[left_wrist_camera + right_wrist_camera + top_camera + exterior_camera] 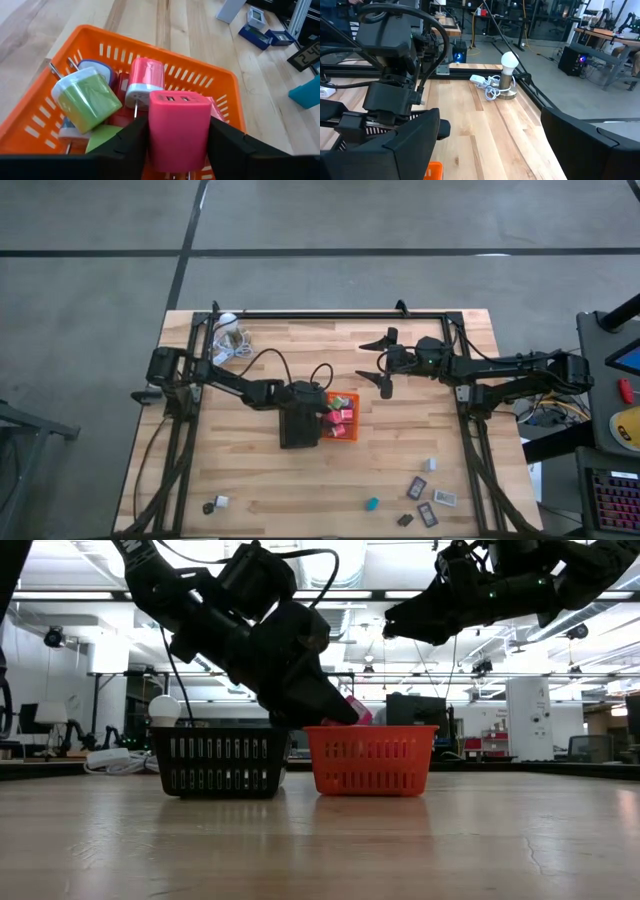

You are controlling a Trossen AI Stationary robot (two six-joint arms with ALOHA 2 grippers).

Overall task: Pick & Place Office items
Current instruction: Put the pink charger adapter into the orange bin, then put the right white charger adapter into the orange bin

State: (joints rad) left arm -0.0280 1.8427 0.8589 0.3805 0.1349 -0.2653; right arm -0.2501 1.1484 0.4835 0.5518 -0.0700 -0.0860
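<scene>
Your wooden table (400,430) sits on a grey floor, with a workshop room behind it. Nearest you, loose office items (430,505) lie scattered along the front edge. Mid-table, your left gripper (177,137) is opening around a pink charger (178,127) over the orange tray (220,85). Farther back, your right gripper (383,362) hovers, fingers spread apart.

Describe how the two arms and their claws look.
Both arms are dark, jointed black links with black cables looping along them. The left claw has blocky matte-black fingers; the right claw has two pointed black fingers. No markings are legible.
</scene>
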